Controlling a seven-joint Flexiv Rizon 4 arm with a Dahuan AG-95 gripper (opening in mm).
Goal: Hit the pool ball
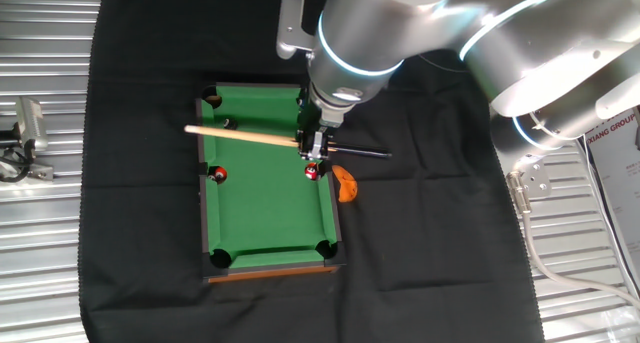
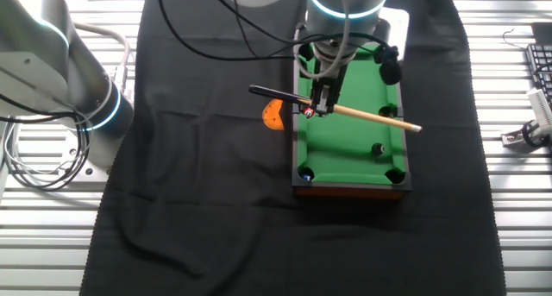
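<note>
The tiny black pool ball (image 1: 224, 123) lies on the green felt near a corner of the mini pool table (image 1: 270, 228); it also shows in the other fixed view (image 2: 377, 148). My gripper (image 1: 312, 146) is shut on a wooden cue stick (image 1: 245, 135) and holds it level above the table, crosswise. The cue's pale tip reaches past the table's side rail, and the shaft passes just beside the black ball as seen from above. In the other fixed view the gripper (image 2: 321, 104) holds the cue (image 2: 371, 116) over the felt.
One red ball (image 1: 312, 173) lies right under the gripper. Another red ball (image 1: 219, 174) sits by a side pocket. A dark blue ball (image 2: 304, 171) is at a corner pocket. An orange object (image 1: 345, 184) lies on the black cloth beside the table.
</note>
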